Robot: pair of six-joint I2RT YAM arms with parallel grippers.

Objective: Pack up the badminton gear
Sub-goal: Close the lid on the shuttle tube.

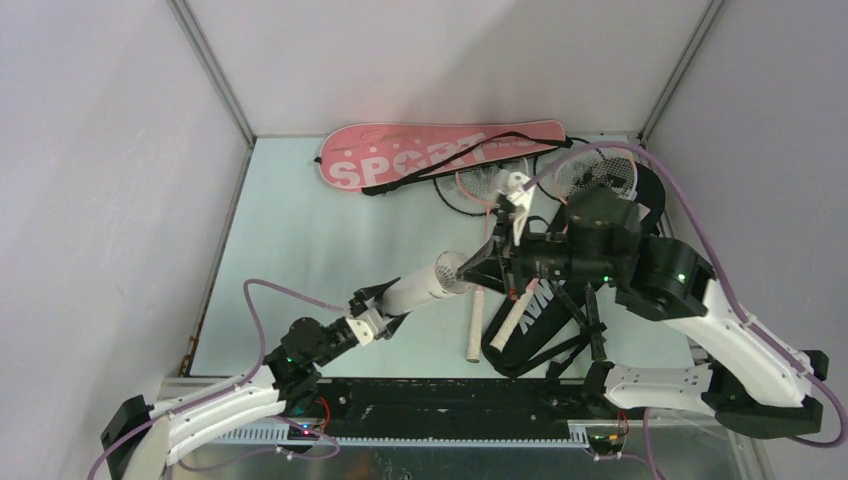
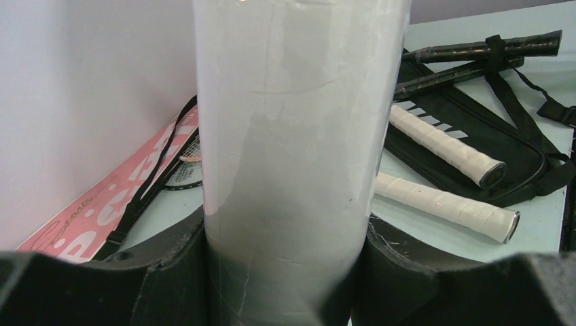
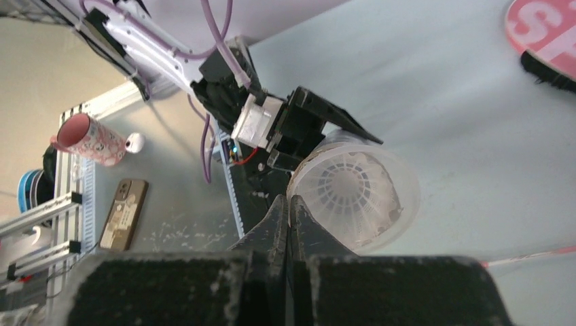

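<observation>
The left gripper [image 1: 383,303] clamps the translucent tube [image 2: 299,136] at its lower end, with one shuttlecock [image 3: 346,187] inside. The right gripper [image 3: 289,210], pinched together on a shuttlecock's rim, is at the tube's mouth. Beyond, two white-gripped racket handles [image 2: 441,139] lie by the black bag [image 2: 469,115], and the pink bag [image 1: 430,155] is farthest.

**A robotics lab test cell**

Everything here points to a lab rig rather than a home or shop. Plain pale wall panels [image 1: 100,150] set in bare metal frame posts [image 1: 215,70] box in a pale green surface [image 1: 300,230]. Two white-and-black robot arms, the left arm [image 1: 215,410] and the right arm [image 1: 740,340], are bolted to a black rail [image 1: 450,410] at its near edge. Purple cables [image 1: 690,215] loop loosely along them. In the right wrist view, a bench past that edge carries aluminium profiles [image 3: 41,210], a pink mug [image 3: 85,139] and a flat brown device [image 3: 122,214], perhaps a phone.
</observation>
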